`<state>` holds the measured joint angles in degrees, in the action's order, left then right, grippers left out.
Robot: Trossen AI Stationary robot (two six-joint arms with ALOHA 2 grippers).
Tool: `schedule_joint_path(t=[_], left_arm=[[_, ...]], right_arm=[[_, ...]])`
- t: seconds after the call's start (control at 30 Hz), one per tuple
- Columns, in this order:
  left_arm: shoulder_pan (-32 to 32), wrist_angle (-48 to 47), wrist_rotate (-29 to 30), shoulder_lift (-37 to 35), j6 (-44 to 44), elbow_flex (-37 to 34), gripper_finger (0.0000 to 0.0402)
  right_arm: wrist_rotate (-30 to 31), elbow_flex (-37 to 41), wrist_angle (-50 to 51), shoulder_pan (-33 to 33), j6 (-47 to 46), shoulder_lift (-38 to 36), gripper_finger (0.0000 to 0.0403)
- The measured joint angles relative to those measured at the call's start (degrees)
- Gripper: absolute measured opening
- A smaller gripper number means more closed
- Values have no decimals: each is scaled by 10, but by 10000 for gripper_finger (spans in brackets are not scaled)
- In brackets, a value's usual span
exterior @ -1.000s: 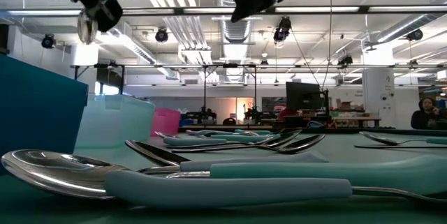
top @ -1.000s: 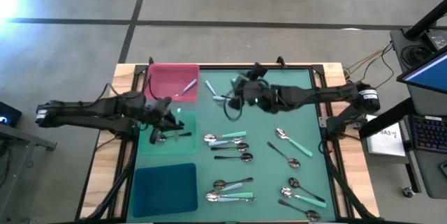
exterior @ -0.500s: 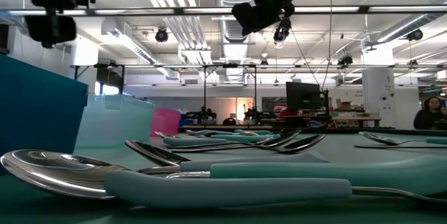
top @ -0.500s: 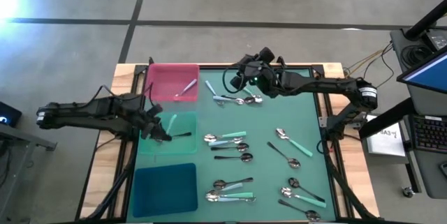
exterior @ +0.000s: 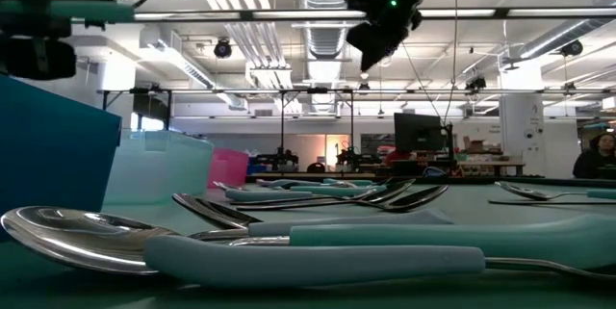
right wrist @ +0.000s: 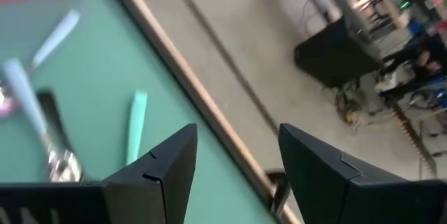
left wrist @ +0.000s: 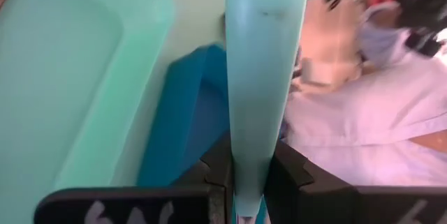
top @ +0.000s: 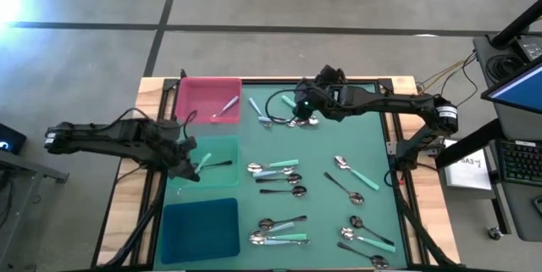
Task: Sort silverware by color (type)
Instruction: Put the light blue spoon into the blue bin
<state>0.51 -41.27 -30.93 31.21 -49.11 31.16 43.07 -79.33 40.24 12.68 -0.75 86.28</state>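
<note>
Over mint tray point(top: 222, 163): left gripper point(top: 188, 169) clamps teal-handled utensil point(left wrist: 265, 70), shifted from tray's pink-tray edge toward blue-tray edge; drop likely next. Right gripper point(top: 298, 108), jaws apart and empty, swung rightward above far spoon cluster point(top: 288, 121), well right of mint tray.

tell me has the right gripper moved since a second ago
Yes. In the high view the right gripper has shifted toward the table's far edge, away from the pink tray it earlier hung nearer to.
</note>
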Motion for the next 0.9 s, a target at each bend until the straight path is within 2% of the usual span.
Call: schedule_joint_path(t=[0.2,0.37,0.47,0.6,0.73,0.9], left_arm=[[5,-18,0,11,15,0,30],[40,-10,13,29,-35,0,30],[94,4,35,51,-73,0,30],[190,67,71,93,-124,0,30],[286,125,138,138,-170,0,30],[372,132,216,196,-240,0,50]], right_arm=[[-68,1,48,-1,-58,0,194],[-137,1,49,-1,-83,0,194],[-163,2,50,-1,-97,0,194],[-165,2,50,-3,-108,1,194],[-165,2,50,-7,-113,1,194],[-165,3,50,-11,-114,1,194]])
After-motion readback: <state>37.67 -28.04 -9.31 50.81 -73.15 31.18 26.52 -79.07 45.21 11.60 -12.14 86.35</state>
